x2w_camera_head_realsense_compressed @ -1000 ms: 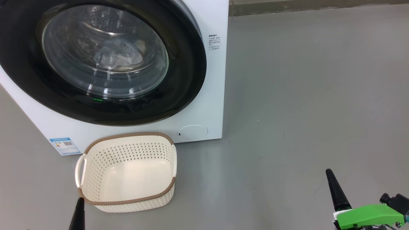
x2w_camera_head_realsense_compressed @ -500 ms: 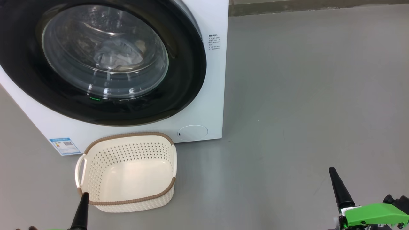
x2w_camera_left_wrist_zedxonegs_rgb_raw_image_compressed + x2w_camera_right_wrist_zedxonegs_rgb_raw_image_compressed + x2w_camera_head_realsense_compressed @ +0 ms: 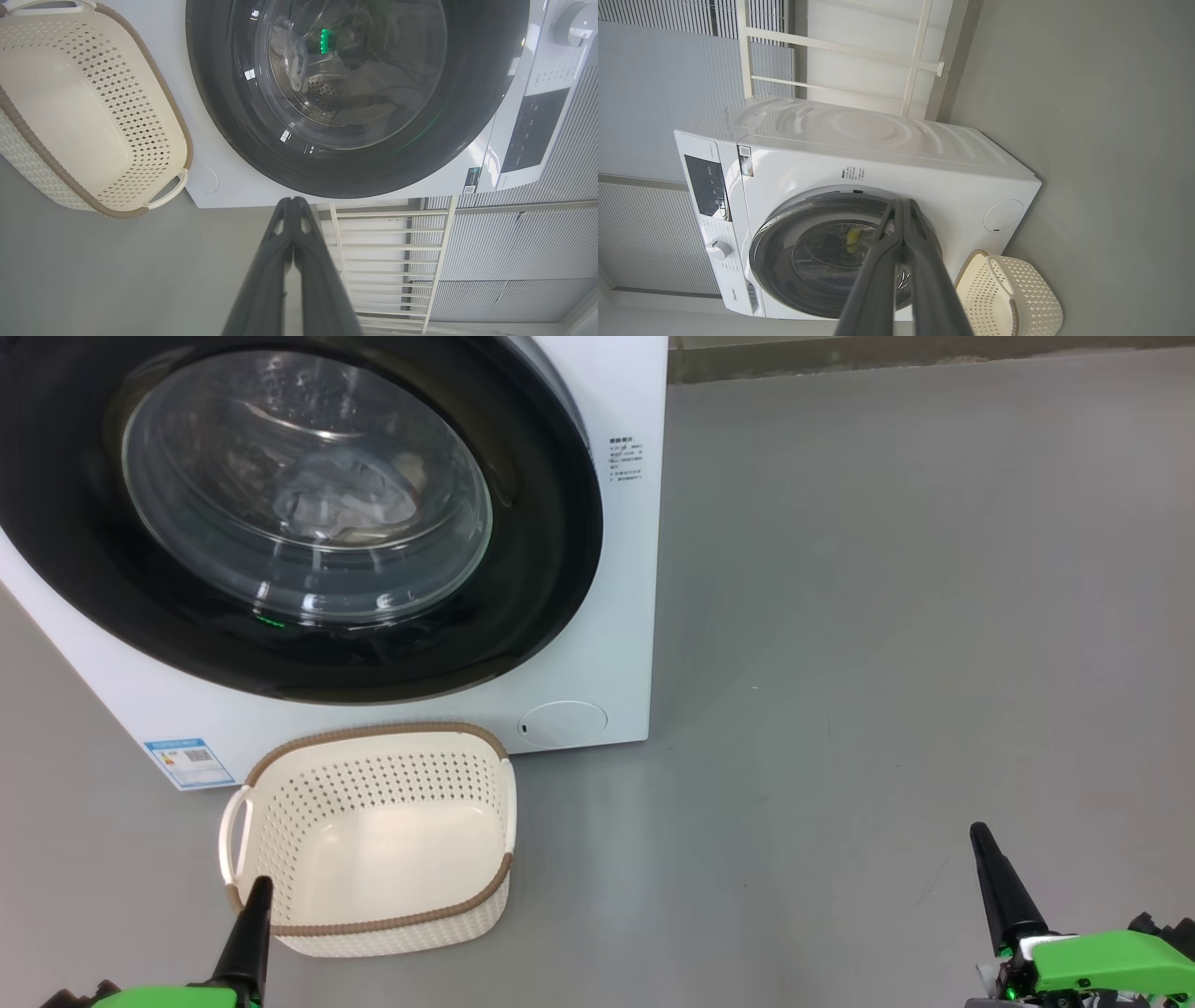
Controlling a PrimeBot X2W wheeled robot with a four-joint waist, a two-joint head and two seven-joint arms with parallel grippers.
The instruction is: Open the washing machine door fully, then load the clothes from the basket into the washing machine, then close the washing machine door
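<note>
Two closed, empty grippers

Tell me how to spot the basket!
Find the big white washer with its round black door shut. On the grey floor right in front of it, under the door, sits the basket. Unlike the smooth washer, it is small, cream, full of little holes, with a brown rim.

Wide grey floor spreads out on the right, smooth and matte, running to a darker skirting strip at the far edge. On the far wall, a white railed frame stands beside ribbed grey panels.
</note>
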